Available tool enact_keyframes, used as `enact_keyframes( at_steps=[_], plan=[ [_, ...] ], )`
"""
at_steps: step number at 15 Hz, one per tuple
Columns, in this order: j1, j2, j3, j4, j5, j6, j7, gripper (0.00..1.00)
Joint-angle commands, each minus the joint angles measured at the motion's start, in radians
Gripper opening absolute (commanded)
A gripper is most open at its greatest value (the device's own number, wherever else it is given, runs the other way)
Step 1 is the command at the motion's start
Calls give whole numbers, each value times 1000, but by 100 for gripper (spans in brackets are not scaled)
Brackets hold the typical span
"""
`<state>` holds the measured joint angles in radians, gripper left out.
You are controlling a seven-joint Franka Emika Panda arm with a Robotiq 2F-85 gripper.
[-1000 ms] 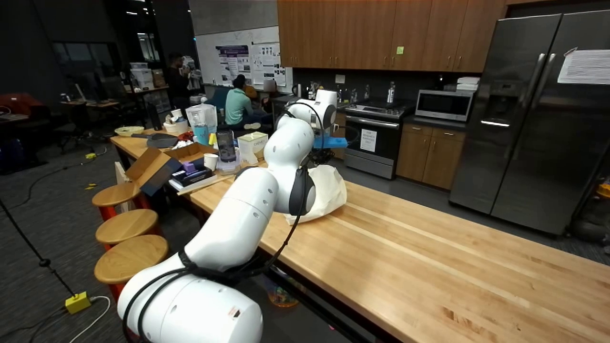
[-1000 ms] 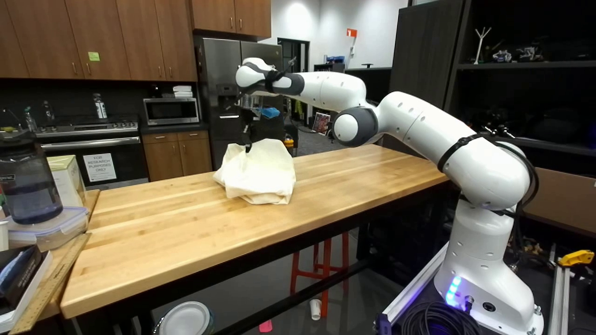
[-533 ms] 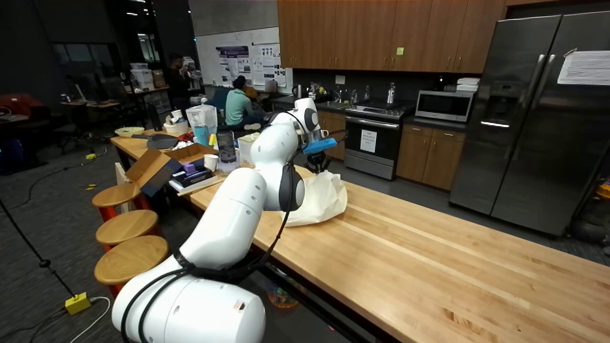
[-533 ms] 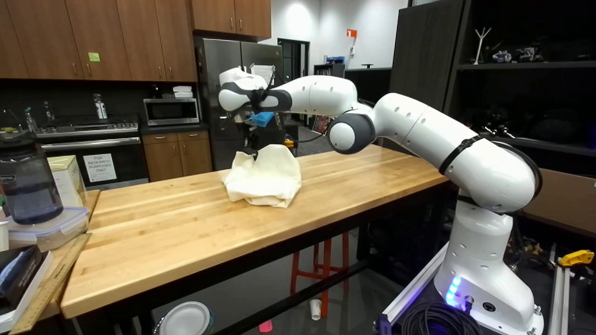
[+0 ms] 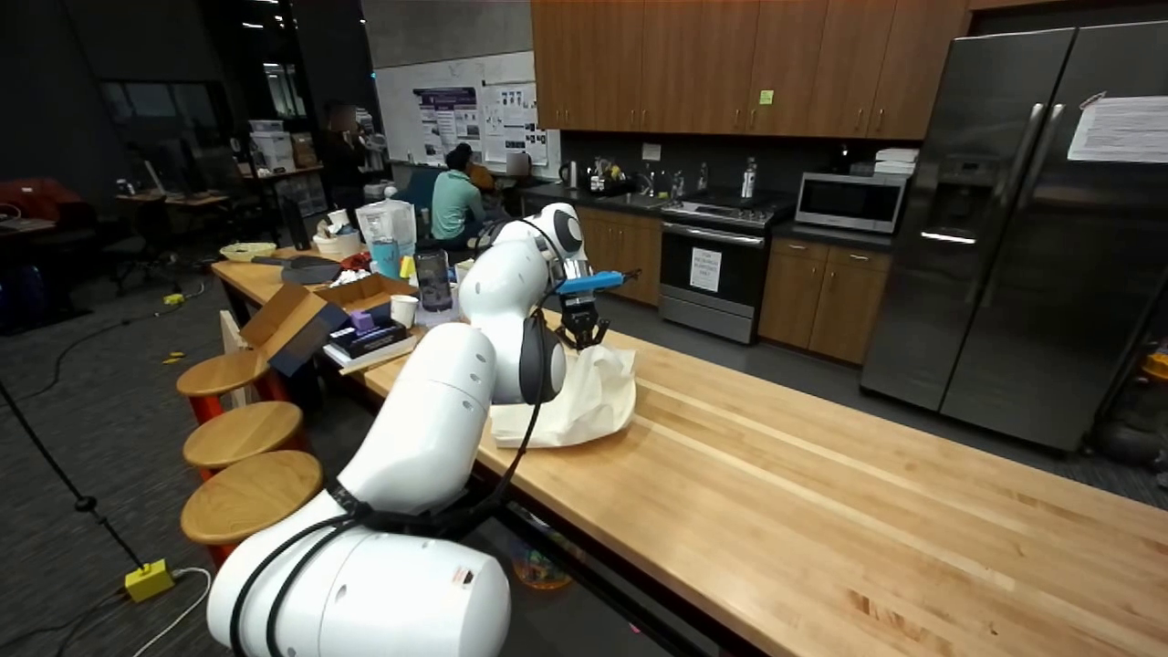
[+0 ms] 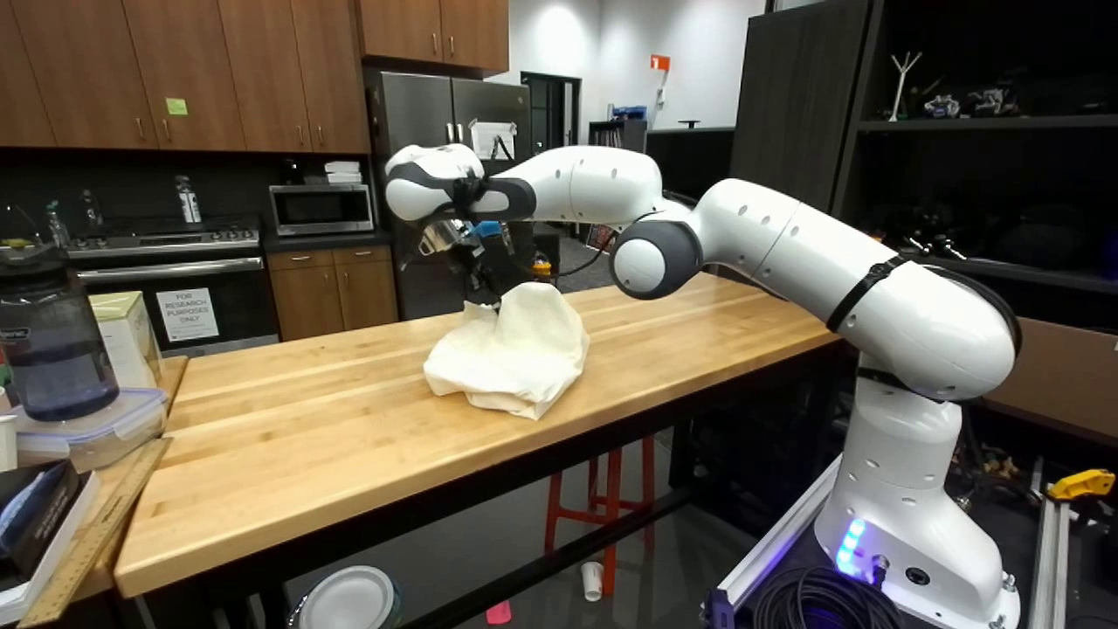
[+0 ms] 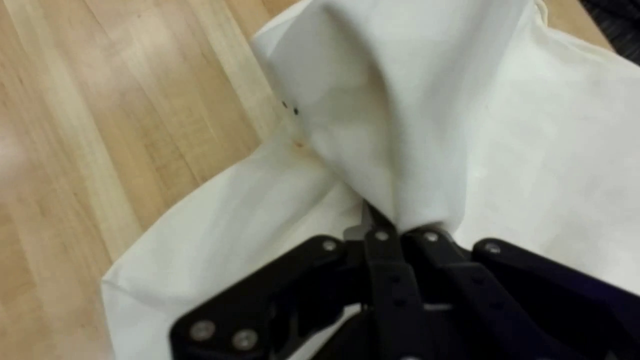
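Note:
A cream cloth, perhaps a bag, lies in a crumpled heap on the wooden table (image 5: 803, 474) and shows in both exterior views (image 5: 593, 401) (image 6: 515, 358). My gripper (image 5: 582, 339) is above the heap with its fingers pointing down. In an exterior view the gripper (image 6: 487, 297) is tilted and its tips are partly hidden behind a raised peak of cloth. In the wrist view the black fingers (image 7: 400, 227) are close together, with a fold of the cloth (image 7: 430, 150) pinched between them. The fingertips themselves are hidden by the fold.
At one table end stand a dark water bottle (image 6: 54, 341), a lidded plastic container (image 6: 96, 428), a wooden ruler (image 6: 100, 528), an open cardboard box (image 5: 301, 319) and a white cup (image 5: 403, 310). Wooden stools (image 5: 251, 493) stand along one side.
The gripper has come down and moved across the table, tilting, and the cloth has slid with it toward the table's stool-side edge. The cloth's peak stays raised at the fingers.

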<state>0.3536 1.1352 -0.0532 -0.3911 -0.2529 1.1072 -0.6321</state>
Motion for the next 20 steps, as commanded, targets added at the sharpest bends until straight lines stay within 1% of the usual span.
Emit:
enact_keyframes(
  at_steps=[1,4,5,7,8,9,10,11,14,17,18,19,20],
  plan=[
    [36,-31,13,-36,-14,-27,-166,1],
    [62,-21,27,-45,-8,11,-299,1],
    [66,35,39,42,-16,-16,-352,1],
    [86,47,47,42,-17,-18,-444,1],
    [99,-5,45,-61,-13,21,-481,1],
    [112,54,47,35,-28,-32,-537,1],
    [131,-5,36,-78,-29,0,-573,1],
    [147,53,34,25,-52,-54,-630,1],
    [210,48,-7,32,-148,-57,-763,1],
    [263,46,-61,45,-252,4,-879,1],
    [275,-1,-65,-34,-287,68,-888,1],
    [287,50,-99,57,-307,81,-933,1],
    [296,37,-113,36,-325,140,-940,1]
  ],
)
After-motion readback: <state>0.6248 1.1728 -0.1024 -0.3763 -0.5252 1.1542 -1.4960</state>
